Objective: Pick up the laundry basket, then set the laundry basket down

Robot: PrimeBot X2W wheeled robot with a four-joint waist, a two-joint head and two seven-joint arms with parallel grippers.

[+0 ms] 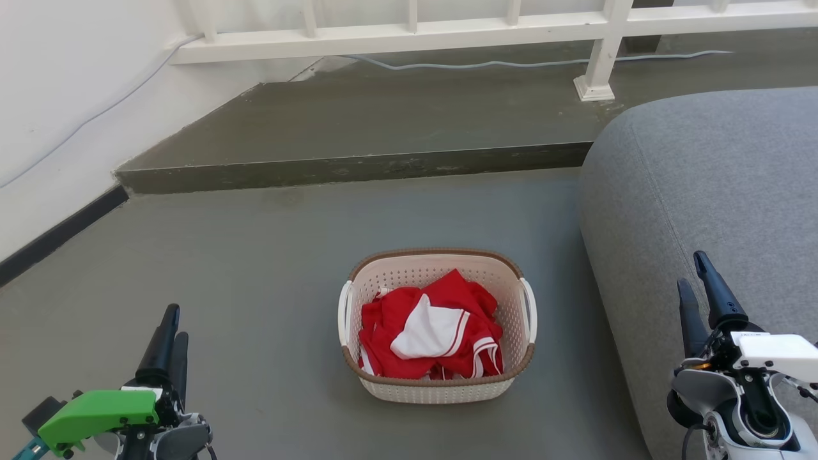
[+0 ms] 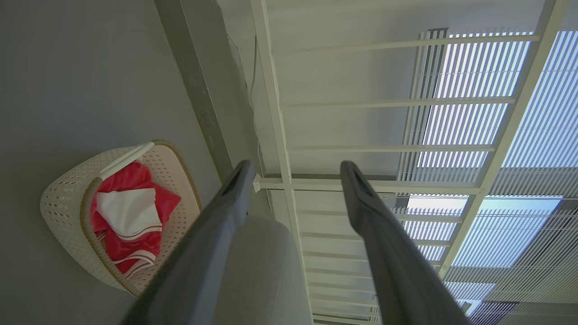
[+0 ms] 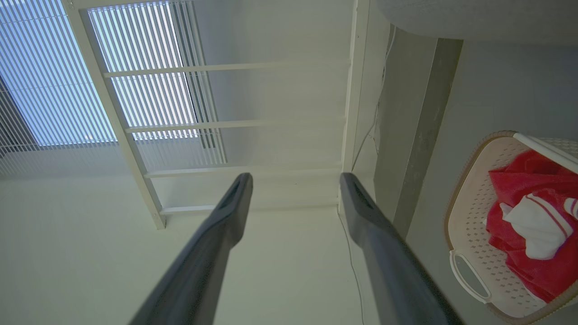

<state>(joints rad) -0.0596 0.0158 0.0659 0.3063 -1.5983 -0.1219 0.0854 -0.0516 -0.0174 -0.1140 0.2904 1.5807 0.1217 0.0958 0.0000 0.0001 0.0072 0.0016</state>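
Note:
The laundry basket [image 1: 436, 390] stands upright on the grey floor in the middle of the head view, cream and perforated, with a brown rim and a white handle on each side. Red and white clothing [image 1: 434, 326] lies inside it. My left gripper [image 1: 174, 324] hovers at the lower left, well clear of the basket, open with nothing between its fingers. At the lower right my right gripper [image 1: 691, 269] is also open, in front of the sofa. The left wrist view has its gripper [image 2: 295, 167] open and the basket [image 2: 63, 203] off to the left. The right wrist view has its gripper [image 3: 295, 177] open and the basket [image 3: 469, 225] at the right.
A grey upholstered sofa [image 1: 703, 191] stands close to the basket's right side. Behind the basket a raised concrete step [image 1: 358, 169] runs across, topped by a white railing [image 1: 409, 32] and a cable [image 1: 486, 64]. A white wall [image 1: 64, 96] with a dark skirting closes the left.

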